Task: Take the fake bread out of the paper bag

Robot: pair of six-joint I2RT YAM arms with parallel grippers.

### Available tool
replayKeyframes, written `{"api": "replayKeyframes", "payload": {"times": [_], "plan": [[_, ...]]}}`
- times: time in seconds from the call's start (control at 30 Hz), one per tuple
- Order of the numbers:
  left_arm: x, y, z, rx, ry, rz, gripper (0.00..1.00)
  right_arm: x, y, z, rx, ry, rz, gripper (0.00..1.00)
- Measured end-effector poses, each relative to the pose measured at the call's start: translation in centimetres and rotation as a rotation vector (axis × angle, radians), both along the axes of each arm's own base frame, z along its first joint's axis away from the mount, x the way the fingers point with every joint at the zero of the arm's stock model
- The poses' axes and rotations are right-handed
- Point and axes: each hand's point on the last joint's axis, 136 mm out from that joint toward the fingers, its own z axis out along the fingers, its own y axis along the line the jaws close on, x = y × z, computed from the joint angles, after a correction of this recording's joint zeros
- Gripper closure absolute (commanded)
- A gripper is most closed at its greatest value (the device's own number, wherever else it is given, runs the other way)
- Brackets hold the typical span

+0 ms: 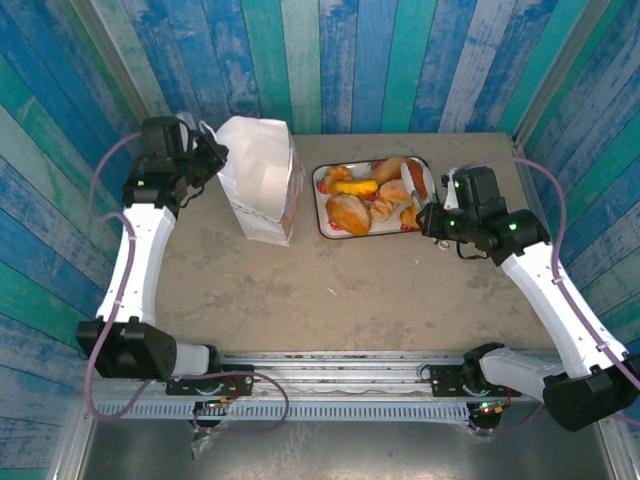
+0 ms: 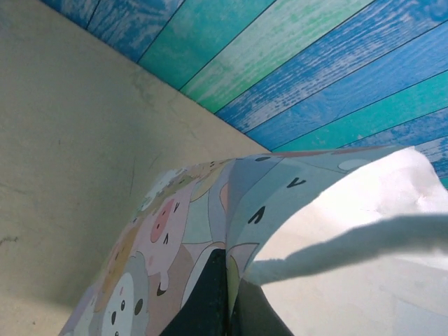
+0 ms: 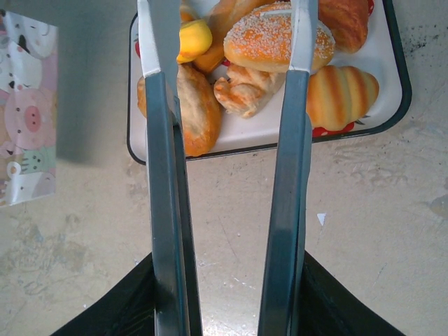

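Robot test cell, blue plank walls (image 1: 330,60), tabletop with a paper bag and a tray of pastries

I read bright, even light from overhead in the top view, where the wall planks (image 1: 60,150) splay toward the corners. In the left wrist view the cord handle (image 2: 350,245) sits too near the lens and is blurred. In the right wrist view the paper bag (image 3: 28,112) throws a soft grey shadow on the table (image 3: 350,231), and the fingers (image 3: 164,210) carry pale glare streaks
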Motion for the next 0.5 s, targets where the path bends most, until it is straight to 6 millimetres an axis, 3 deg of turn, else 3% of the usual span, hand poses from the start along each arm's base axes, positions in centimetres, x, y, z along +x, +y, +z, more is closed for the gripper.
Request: {"api": "replayKeyframes", "payload": {"times": [0.27,0.5], "plan": [[3.0,0.6,-4.5,-0.040,0.135,0.040,0.99,-0.1,0.0,-0.3,-0.001,0.006,0.001,0.55],[5.1,1.8,-5.4,-0.037,0.163,0.087,0.99,-0.4,-0.2,-1.2,-0.010,0.026,0.000,0.55]]}}
